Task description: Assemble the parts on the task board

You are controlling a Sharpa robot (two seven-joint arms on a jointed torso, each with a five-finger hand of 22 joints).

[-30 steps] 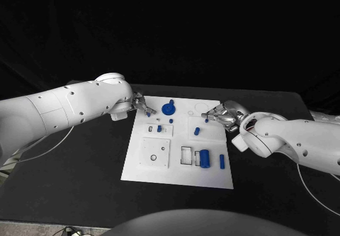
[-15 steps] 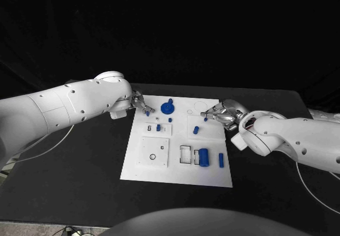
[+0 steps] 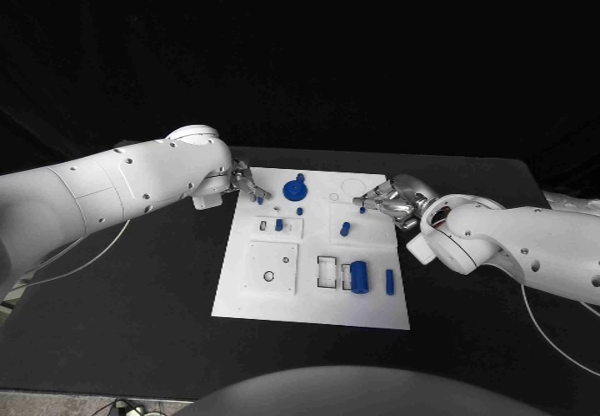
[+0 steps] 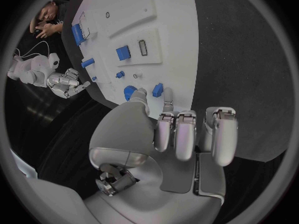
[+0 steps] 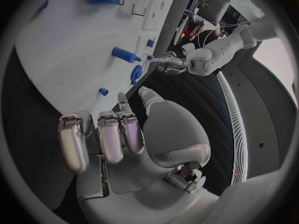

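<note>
Task board (image 3: 313,299) btwn hands, left hand (image 3: 248,185) at far-left corner

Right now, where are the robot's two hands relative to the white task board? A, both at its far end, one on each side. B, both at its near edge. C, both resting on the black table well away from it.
A: the left hand and the right hand flank the far end of the task board, by the blue gear-shaped part.
</note>
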